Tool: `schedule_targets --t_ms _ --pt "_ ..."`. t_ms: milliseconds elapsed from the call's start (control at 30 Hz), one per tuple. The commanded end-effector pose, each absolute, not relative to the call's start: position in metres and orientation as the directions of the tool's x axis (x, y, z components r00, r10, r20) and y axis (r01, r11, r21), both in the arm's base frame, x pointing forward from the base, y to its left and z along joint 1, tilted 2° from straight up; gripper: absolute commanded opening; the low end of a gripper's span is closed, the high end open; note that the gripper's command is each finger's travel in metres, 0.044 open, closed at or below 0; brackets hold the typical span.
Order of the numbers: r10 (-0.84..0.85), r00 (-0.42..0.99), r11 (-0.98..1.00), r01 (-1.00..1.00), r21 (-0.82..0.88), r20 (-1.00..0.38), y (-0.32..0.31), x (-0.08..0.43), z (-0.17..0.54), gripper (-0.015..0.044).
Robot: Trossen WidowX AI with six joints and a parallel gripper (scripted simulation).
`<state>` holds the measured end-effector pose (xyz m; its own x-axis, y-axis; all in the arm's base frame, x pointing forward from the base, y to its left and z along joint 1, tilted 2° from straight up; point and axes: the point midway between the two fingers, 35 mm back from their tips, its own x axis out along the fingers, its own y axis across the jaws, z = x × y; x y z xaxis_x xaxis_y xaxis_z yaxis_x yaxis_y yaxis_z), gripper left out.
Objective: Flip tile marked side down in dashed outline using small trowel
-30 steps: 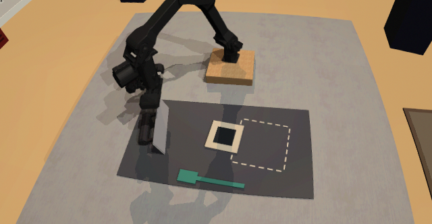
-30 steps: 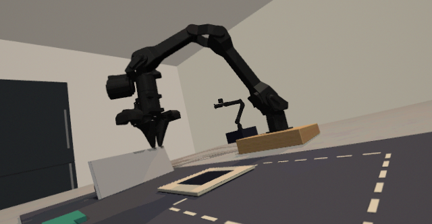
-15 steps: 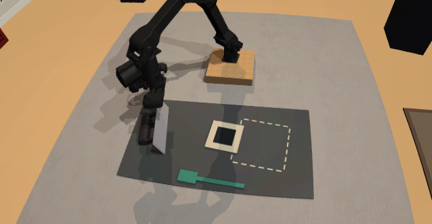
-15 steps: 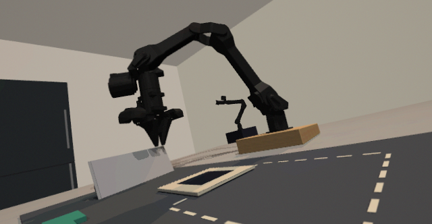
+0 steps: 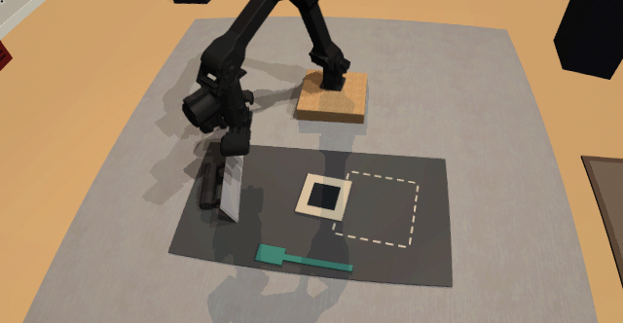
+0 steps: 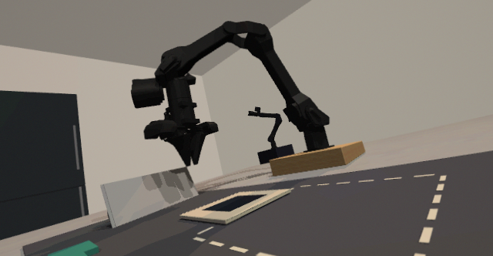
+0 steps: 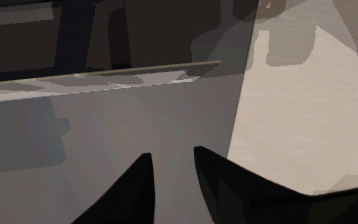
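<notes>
The cream tile [image 5: 323, 197] [image 6: 234, 205] lies flat on the dark mat [image 5: 389, 271] [image 6: 347, 210], its dark square mark facing up. Its right edge covers part of the left side of the dashed outline [image 5: 410, 240] [image 6: 426, 234]. The teal trowel [image 5: 278, 257] [image 6: 82, 248] lies flat near the mat's front edge, handle pointing right. My gripper [image 6: 192, 164] [image 7: 173, 158] points down, left of the tile and just above the grey panel's back upper corner. Its fingers are slightly apart with nothing between them. In the top view the fingertips are hidden.
The grey panel [image 5: 233, 187] [image 6: 146, 194] [image 7: 80, 86] stands on edge on the mat's left side. A dark cylindrical object [image 5: 209, 192] is beside it on the left. My arm's wooden base [image 5: 332, 99] [image 6: 308, 163] stands behind the mat.
</notes>
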<state>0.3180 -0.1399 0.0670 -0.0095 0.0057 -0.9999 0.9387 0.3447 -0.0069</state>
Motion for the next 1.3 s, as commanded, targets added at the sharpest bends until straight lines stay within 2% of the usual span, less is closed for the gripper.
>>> schedule_targets --t_ms 0,400,900,1267 --pt "0.011 -0.012 0.338 0.941 -0.007 -1.000 -0.133 0.315 0.063 0.0100" --pt "0.012 -0.012 0.339 0.941 -0.007 -1.000 -0.113 0.308 0.052 0.0100" --pt "0.012 -0.012 0.344 0.939 -0.007 -1.000 -0.121 0.310 0.084 0.0100" --pt "0.010 -0.010 0.651 0.759 -0.002 -1.000 -0.148 0.323 0.085 0.0100"
